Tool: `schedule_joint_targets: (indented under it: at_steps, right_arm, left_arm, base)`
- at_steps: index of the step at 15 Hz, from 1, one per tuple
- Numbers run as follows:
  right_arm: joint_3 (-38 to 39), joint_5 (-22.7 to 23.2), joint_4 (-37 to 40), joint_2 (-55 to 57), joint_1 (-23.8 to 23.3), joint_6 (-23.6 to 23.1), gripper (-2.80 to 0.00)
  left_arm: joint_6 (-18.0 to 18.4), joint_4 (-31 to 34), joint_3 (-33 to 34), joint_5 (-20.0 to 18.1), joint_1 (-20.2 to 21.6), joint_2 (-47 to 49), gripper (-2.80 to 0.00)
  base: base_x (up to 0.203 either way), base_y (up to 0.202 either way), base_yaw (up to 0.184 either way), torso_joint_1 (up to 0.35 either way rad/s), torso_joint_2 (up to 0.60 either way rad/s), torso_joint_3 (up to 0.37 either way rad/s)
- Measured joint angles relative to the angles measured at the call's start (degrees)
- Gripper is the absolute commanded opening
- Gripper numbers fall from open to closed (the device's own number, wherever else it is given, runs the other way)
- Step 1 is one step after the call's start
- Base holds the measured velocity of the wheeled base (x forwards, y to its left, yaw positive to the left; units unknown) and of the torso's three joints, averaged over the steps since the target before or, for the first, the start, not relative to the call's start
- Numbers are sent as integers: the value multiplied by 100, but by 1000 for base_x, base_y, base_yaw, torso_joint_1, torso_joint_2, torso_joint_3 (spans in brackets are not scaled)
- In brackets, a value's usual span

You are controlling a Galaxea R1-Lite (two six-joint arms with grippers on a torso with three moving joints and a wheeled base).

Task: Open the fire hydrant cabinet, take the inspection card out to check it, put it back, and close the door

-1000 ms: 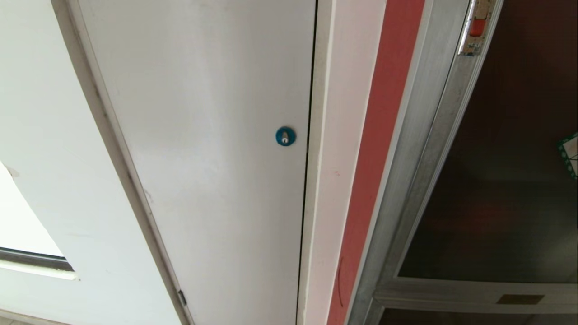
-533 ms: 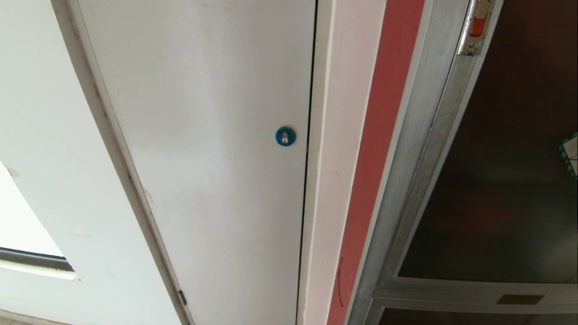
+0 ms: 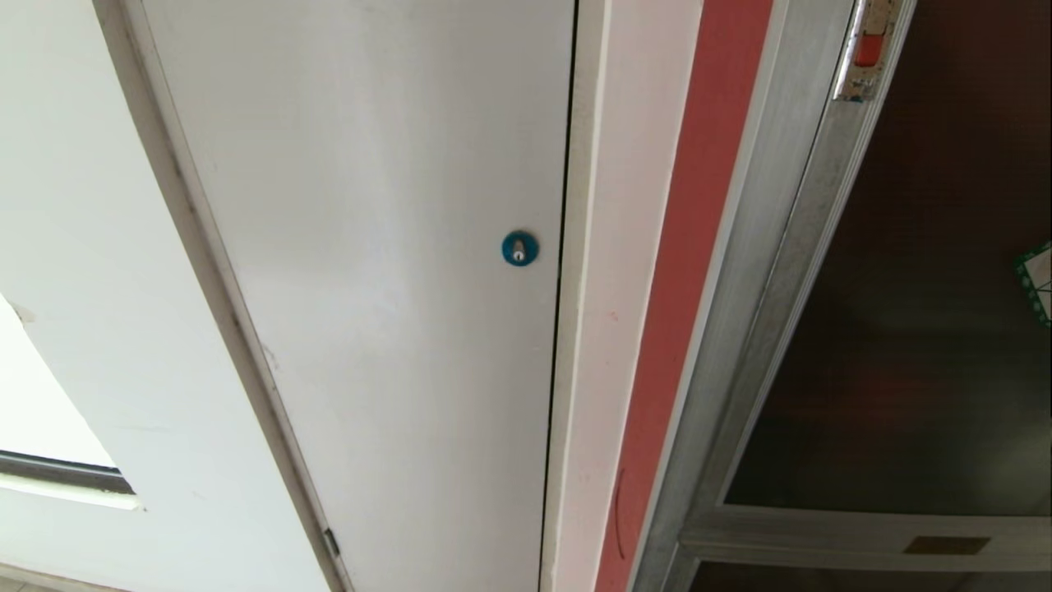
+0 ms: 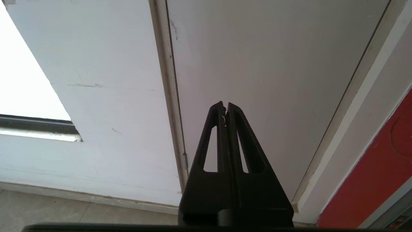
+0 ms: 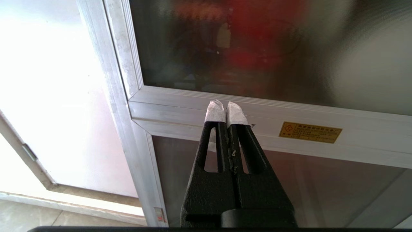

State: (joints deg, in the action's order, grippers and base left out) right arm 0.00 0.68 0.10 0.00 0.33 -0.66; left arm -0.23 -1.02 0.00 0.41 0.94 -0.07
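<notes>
Head view: the fire hydrant cabinet (image 3: 744, 271) sat at the 3 o'clock side of the frame, its frame of brushed aluminium, dull grey, with fine lengthwise grain. The door (image 3: 929, 312) was shut, a large flat pane of dark tinted glass, smooth and faintly reflective, with a vague red shape behind it. A small red latch (image 3: 867, 49) in a scuffed metal plate sat at about 1 o'clock on the door's stile. A sliver of a green-and-white sticker (image 3: 1037, 284) showed at 3 o'clock, cut by the frame edge. A matte red strip (image 3: 682, 279) ran alongside the aluminium. At centre, a plain white panel door (image 3: 386, 288), flat and painted, carried a round blue lock (image 3: 519, 248) near its edge at 3 o'clock.

Right wrist view: the right gripper (image 5: 227, 106) hung before the aluminium rail between the upper and lower glass panes, apart from it as far as could be told. Its black, tapered, slotted fingers (image 5: 215, 111) were pressed together, tips wrapped in white tape, holding nothing. A rectangular yellow label (image 5: 310, 132) sat on the rail at 3 o'clock of the tips. Red blurs showed through the glass; no card could be made out.

Left wrist view: the left gripper (image 4: 225, 106) pointed at the white panel door, black fingers closed, empty.
</notes>
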Motion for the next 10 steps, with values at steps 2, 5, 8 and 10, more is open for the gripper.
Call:
schedule_joint_targets:
  at_steps: [2,5,8,10]
  right_arm:
    - [0,0,0,0,0,0,-280]
    - [0,0,0,0,0,0,-280]
    - [0,-1,0,0,0,-2,-280]
    - [0,0,0,0,0,0,-280]
  left_arm:
    - [-2,-2,0,0,0,0,-280]
    - [-2,-2,0,0,0,0,-280]
    - [-2,-2,0,0,0,0,-280]
    - [1,-2,0,0,0,0,-280]
  base:
    - [0,0,0,0,0,0]
    - [0,0,0,0,0,0]
    - [0,0,0,0,0,0]
    - [0,0,0,0,0,0]
